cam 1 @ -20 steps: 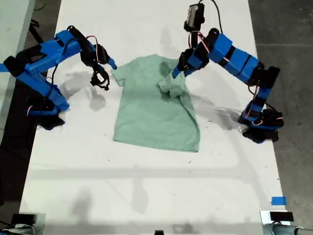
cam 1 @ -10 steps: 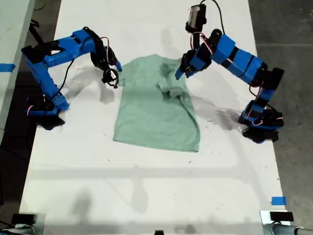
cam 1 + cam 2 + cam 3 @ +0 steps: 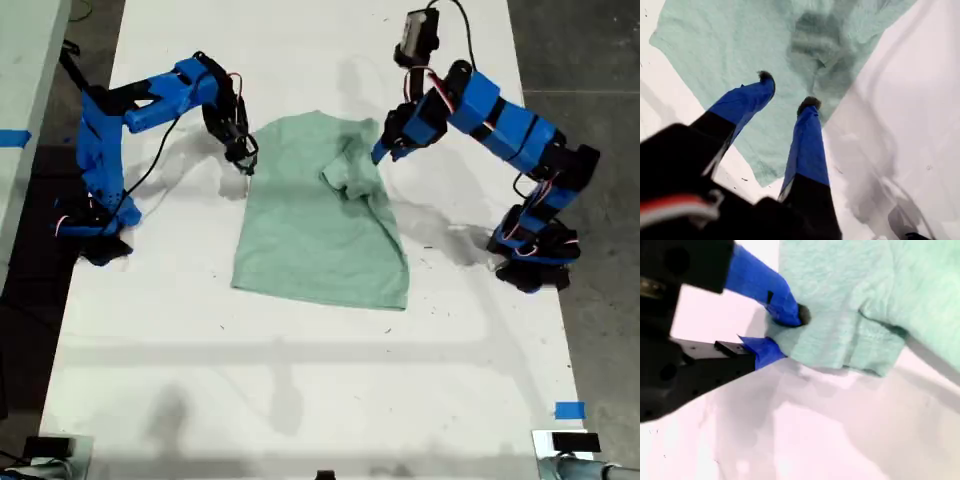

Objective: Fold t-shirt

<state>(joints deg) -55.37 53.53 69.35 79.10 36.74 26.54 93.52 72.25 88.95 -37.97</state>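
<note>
My second gripper [image 3: 782,332] pinched the sleeve edge of the t-shirt [image 3: 320,215], lying mid-table [image 3: 300,380], so thinly I judged it might slip; my first gripper [image 3: 787,90] hung open above the folded sleeve.

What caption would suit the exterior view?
Two blue arms flank a mint-green t-shirt on a white table, one sleeve already folded inward.

The t-shirt [image 3: 315,225] is lying mostly flat on a white table [image 3: 300,380], pale mint green, its hem towards the camera in the exterior view. Its sleeve on that view's right is lying folded inward over the chest (a rumpled bunch), while the other sleeve is bunching.
</note>
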